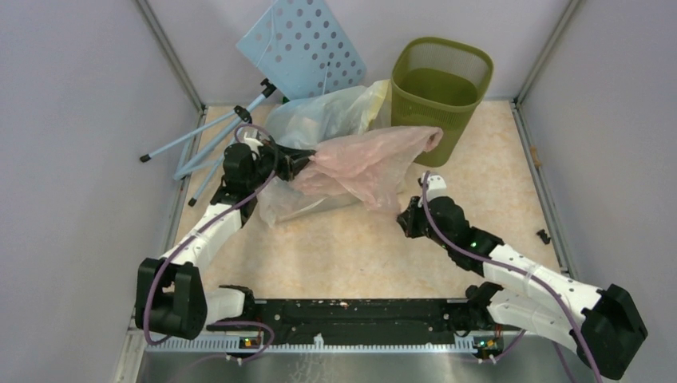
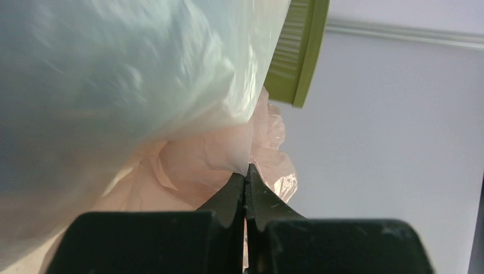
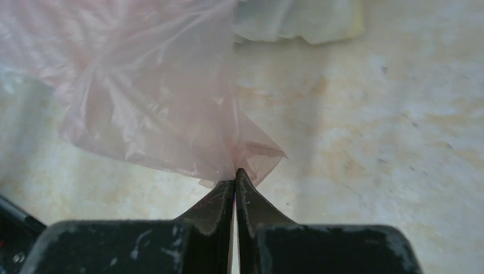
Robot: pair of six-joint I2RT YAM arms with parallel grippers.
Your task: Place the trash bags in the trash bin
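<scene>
Beige marbled table (image 1: 359, 255), grey walls round it. Bags are heaped at back-centre, all outside the bin (image 1: 447, 104).

Pink bag (image 1: 367, 159) on top: thin, crinkly, see-thru. It's stretched off the table from the L side across to the bin's front wall, far end touching it below the rim. Under/behind it sits a clear bag (image 1: 315, 120), whitish and puffed up, w/ a yellowish bag (image 1: 375, 100) against the bin's L side.

Bin is olive-green mesh, upright, back-R. Blue holed board (image 1: 307, 44) on a tripod stand (image 1: 207, 140) leans at back-L, behind the bags.

L gripper (image 1: 307, 162): fingers pressed together, pinching the pink bag's L end, clear film bulging over it. R gripper (image 1: 405, 215): tips together on the pink bag's lower corner, well above the table.
</scene>
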